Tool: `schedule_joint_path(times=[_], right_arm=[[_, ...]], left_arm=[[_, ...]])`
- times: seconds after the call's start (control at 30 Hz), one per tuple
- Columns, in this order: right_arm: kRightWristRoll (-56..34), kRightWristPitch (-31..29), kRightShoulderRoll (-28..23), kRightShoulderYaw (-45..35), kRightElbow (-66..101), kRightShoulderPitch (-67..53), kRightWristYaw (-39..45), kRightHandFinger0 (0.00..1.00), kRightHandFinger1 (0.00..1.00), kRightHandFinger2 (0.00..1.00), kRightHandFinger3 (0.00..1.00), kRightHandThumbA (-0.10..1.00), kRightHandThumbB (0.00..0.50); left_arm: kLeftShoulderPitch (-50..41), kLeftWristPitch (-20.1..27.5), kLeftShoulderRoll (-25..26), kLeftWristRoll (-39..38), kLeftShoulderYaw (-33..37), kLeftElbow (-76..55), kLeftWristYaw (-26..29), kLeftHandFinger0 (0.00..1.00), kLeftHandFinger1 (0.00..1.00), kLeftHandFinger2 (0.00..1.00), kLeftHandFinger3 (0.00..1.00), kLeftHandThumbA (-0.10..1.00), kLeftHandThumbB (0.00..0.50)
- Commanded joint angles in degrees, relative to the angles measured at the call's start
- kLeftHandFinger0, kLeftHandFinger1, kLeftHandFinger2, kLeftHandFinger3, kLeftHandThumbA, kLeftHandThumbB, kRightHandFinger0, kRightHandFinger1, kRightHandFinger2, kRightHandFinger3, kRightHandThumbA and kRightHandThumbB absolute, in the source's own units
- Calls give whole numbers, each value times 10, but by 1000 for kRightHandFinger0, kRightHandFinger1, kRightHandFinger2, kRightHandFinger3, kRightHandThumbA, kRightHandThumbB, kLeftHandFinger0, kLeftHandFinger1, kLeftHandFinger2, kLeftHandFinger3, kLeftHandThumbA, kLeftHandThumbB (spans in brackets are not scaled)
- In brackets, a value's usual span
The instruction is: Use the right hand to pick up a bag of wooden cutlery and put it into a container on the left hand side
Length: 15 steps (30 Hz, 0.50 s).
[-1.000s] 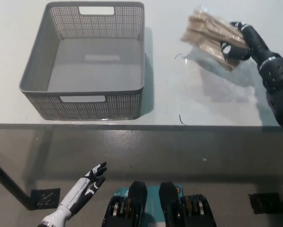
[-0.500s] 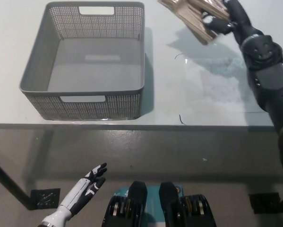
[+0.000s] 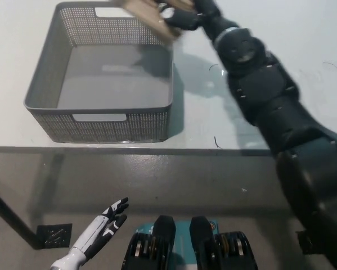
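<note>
My black right hand (image 3: 185, 16) is shut on the bag of wooden cutlery (image 3: 148, 14), a clear bag of tan pieces, partly cut off by the top edge of the picture. The bag hangs over the far right corner of the grey perforated basket (image 3: 100, 121), which stands on the left half of the white table and has nothing in it. My right arm stretches diagonally across the table from the lower right. My white left hand (image 3: 98, 233) rests low at the bottom left, below the table edge, fingers apart and holding nothing.
The white table (image 3: 224, 124) runs across the upper picture; its front edge lies at about mid-height. A few small dark specks (image 3: 216, 142) lie on it right of the basket. Grey floor shows below.
My right hand has carried the bag up off the table's right side and leftward to above the basket's far right corner. The left hand has stayed put.
</note>
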State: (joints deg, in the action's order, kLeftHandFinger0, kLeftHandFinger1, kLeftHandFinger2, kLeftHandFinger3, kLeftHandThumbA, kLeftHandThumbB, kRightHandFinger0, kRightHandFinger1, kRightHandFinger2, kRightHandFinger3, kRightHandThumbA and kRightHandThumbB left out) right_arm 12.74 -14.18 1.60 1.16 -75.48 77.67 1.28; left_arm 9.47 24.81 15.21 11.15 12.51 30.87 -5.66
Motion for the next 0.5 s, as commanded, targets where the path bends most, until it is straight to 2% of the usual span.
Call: schedule_joint_path(times=[0.0,0.03,0.07,0.1,0.2,0.33,0.37,0.4,0.43,0.47], right_arm=[[-5,-53,13,15,30,61,-15,23,407,794,657,-100,188],[-11,-55,21,13,22,66,-12,1,382,762,678,-100,158],[-13,-54,22,13,22,67,-12,30,448,805,768,-100,183],[-17,-46,26,11,20,69,-12,1,410,771,741,-100,165],[3,-66,37,30,20,69,-38,0,392,738,725,-100,184],[-4,-61,40,34,16,66,-28,0,407,759,739,-100,178],[-1,-45,39,37,20,64,-28,67,483,795,759,-73,188],[3,-40,39,41,22,63,-31,80,474,755,697,-52,189],[1,-36,39,40,25,61,-33,108,466,672,556,72,201],[-1,-35,39,40,28,59,-35,162,482,662,550,213,231]], left_arm=[[0,21,13,-1,4,-14,-4,1000,1000,1000,1000,1000,398],[2,21,13,-2,4,-13,-4,1000,1000,1000,1000,1000,399],[2,21,13,-2,5,-13,-4,1000,1000,1000,1000,1000,400],[2,21,12,0,5,-14,-3,1000,1000,1000,1000,1000,402],[4,21,13,4,6,-15,-1,1000,1000,1000,1000,1000,400],[4,21,14,5,8,-19,-3,1000,1000,1000,1000,1000,399],[5,21,15,7,9,-19,0,1000,1000,1000,1000,1000,393],[6,21,16,7,10,-20,1,1000,1000,1000,1000,1000,392],[6,21,17,9,10,-21,0,1000,1000,1000,1000,1000,398],[7,21,17,9,10,-21,-1,1000,1000,1000,1000,1000,400]])
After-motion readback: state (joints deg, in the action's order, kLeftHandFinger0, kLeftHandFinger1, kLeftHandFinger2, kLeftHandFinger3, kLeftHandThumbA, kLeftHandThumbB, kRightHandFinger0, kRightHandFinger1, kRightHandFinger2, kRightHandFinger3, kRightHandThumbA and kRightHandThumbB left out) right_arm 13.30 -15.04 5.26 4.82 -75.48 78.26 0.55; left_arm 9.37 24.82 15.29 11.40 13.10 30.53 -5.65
